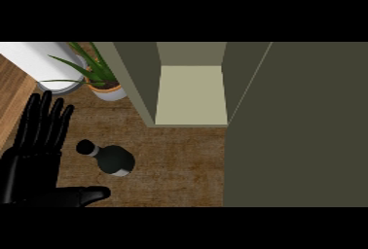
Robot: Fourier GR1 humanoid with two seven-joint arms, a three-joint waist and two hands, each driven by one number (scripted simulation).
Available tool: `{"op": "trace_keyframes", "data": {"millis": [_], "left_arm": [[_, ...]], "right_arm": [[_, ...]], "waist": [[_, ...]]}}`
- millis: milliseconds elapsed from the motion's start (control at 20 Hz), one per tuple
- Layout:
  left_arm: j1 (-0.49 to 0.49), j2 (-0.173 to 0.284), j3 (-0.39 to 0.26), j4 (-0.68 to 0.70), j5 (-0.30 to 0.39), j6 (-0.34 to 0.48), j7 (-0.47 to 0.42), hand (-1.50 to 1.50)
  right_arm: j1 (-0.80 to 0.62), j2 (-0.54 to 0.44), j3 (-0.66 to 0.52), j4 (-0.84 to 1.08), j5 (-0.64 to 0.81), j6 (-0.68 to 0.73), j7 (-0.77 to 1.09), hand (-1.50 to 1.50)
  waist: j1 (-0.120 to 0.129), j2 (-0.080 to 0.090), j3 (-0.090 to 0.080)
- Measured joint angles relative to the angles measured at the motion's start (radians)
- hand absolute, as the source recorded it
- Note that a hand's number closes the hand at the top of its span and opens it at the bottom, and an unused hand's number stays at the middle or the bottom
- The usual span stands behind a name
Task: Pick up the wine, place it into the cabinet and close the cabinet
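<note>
At the nine o'clock edge of the view the left hand (34,151) stands open, fingers straight and spread, thumb jutting toward four o'clock, holding nothing. The right hand is out of view. Just beside its palm, at three o'clock, the wine bottle (111,159) stands on the counter (179,165). A sideways sweep could topple it. The open cabinet (191,95) waits at one o'clock; its door (302,121) may block entry.

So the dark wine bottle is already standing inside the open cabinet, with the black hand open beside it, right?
Not quite. The head view shows the wine bottle on the counter, in front of the open cabinet, not inside it. The left hand is indeed open beside it.
</note>
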Motion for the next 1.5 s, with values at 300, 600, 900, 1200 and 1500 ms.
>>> {"op": "trace_keyframes", "data": {"millis": [300, 600, 900, 1200, 1500], "left_arm": [[0.045, 0.018, 0.058, 0.064, 0.026, -0.059, -0.070, -1.50], [0.090, 0.005, 0.080, 0.172, 0.022, -0.113, -0.173, -1.50], [0.105, 0.019, 0.134, 0.267, 0.047, -0.170, -0.243, -1.50], [0.080, 0.032, 0.162, 0.402, 0.029, -0.210, -0.315, -1.50], [0.069, 0.045, 0.189, 0.528, 0.020, -0.261, -0.405, -1.50]], "right_arm": [[0.015, 0.016, 0.014, -0.017, 0.012, 0.002, 0.006, -1.50], [0.000, 0.024, 0.015, -0.016, 0.009, -0.006, 0.024, -1.50], [0.027, 0.035, 0.031, -0.020, 0.024, 0.013, 0.004, -1.50], [0.007, 0.037, 0.033, -0.022, 0.024, 0.005, 0.027, -1.50], [-0.022, 0.022, -0.001, -0.003, 0.006, 0.014, 0.037, -1.50]], "waist": [[-0.001, 0.000, 0.000], [-0.001, 0.000, 0.000], [-0.002, 0.000, 0.000], [-0.002, 0.000, 0.000], [-0.002, 0.000, 0.000]]}}
